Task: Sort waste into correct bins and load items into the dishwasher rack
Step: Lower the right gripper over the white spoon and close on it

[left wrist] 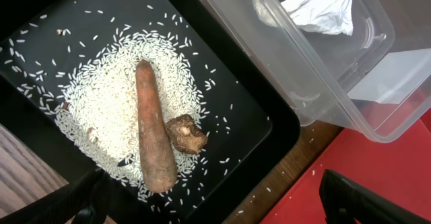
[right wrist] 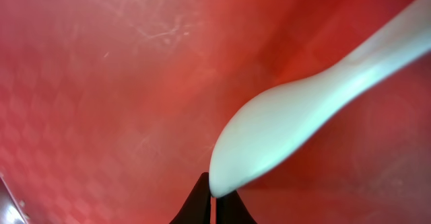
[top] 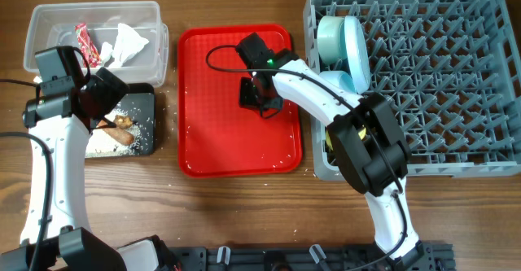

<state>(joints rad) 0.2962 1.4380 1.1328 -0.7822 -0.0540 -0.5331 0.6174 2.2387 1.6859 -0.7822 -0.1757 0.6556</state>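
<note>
My right gripper is low over the flat red tray and shut on the tip of the white spoon. My left gripper is open and empty over the back half of the black tray. That tray holds white rice, the brown carrot-like stick and a small brown scrap. The clear tub holds the red wrapper and white tissue. The grey rack holds a pale blue plate and two bowls.
A few loose rice grains lie on the wooden table between the black tray and the red tray. The right arm reaches from the front across the rack's left edge. A bit of yellow shows at the rack's left wall behind the arm.
</note>
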